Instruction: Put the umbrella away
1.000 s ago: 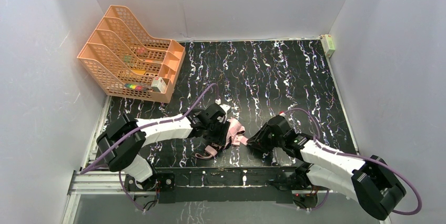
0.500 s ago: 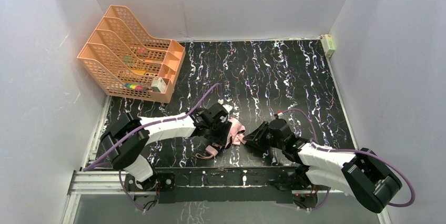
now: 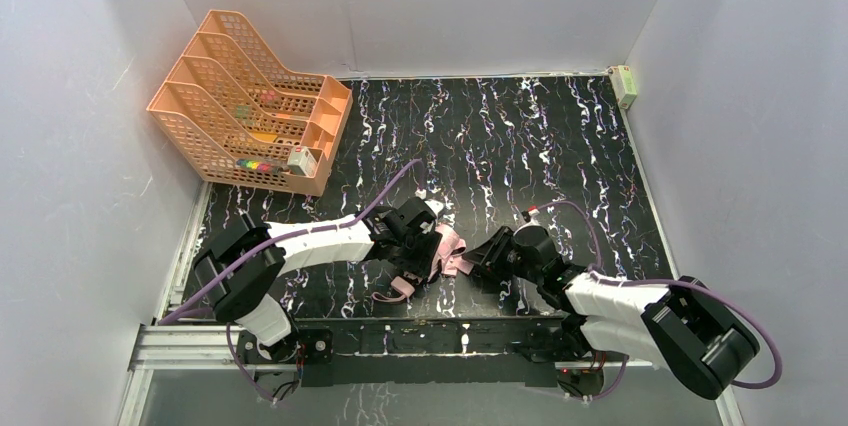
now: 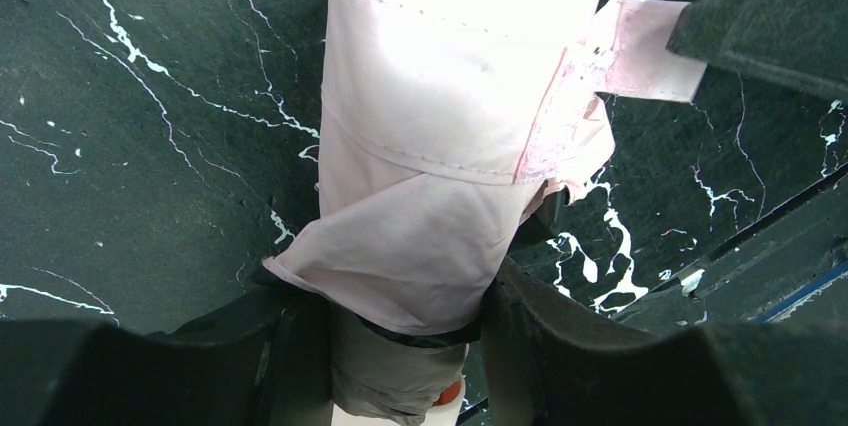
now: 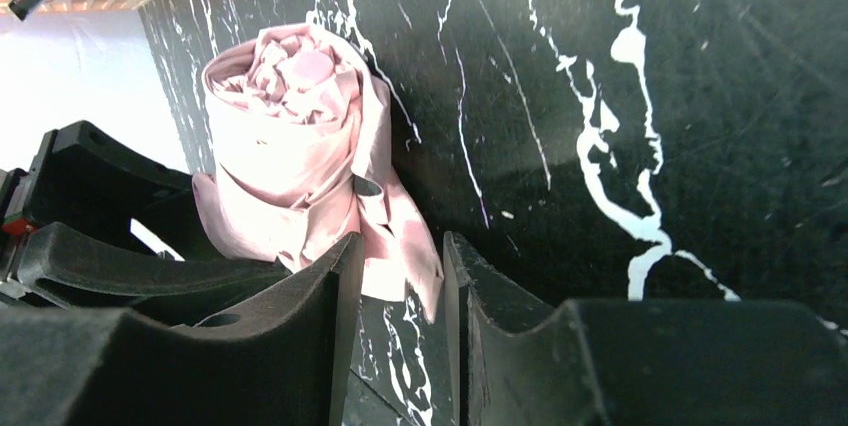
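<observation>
Down at the near edge of the tabletop, the rolled-up pink umbrella is clamped by the left hand. The right hand is held apart, with a loose flap caught between its fingers. An orange file rack is parked far back left.

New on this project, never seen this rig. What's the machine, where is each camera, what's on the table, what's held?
Two small robot arms are bolted at the table's near edge: the left arm and the right arm. The wide picture looks down from above and behind them. The other two come from a camera on each wrist. On the black marbled table are a rolled pink umbrella and, in the far left corner, an orange file rack. The left fingers are clamped around the umbrella. The right fingers stand apart, with a loose fabric flap between them, not visibly pinched.
</observation>
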`<state>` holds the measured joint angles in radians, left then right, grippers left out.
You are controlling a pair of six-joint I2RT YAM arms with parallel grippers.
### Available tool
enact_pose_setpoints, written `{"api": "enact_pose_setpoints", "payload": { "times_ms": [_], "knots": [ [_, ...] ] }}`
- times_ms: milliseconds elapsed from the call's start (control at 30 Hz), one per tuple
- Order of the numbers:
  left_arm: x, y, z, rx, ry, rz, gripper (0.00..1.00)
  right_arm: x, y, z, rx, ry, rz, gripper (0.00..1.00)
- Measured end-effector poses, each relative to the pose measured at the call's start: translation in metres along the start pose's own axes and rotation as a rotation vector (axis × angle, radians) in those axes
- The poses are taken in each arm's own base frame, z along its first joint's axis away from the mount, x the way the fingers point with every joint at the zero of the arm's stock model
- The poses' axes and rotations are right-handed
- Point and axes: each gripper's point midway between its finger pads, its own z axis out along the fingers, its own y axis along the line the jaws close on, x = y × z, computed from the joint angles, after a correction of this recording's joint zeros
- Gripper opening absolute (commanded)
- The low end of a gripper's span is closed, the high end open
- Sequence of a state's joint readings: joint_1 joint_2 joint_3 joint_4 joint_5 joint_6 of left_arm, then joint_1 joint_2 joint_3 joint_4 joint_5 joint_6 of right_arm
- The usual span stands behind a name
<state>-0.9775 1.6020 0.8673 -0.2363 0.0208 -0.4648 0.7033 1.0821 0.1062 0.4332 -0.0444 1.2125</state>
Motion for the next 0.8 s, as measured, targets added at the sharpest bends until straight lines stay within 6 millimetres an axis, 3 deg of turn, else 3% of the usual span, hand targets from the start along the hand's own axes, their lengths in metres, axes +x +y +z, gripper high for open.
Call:
{"api": "enact_pose_setpoints", "payload": {
  "times_ms": [400,567,800],
  "knots": [
    [0.000,0.000,0.000,-0.003,-0.004,0.003,0.00,-0.022,-0.001,0.008,0.003,-0.057,-0.052,0.45],
    [0.000,-0.001,0.000,-0.004,-0.004,0.005,0.00,-0.021,0.003,0.011,-0.017,-0.031,-0.074,0.44],
    [0.001,-0.001,0.000,-0.007,-0.005,0.007,0.00,-0.022,-0.008,-0.006,0.057,-0.053,-0.062,0.45]
  ]
}}
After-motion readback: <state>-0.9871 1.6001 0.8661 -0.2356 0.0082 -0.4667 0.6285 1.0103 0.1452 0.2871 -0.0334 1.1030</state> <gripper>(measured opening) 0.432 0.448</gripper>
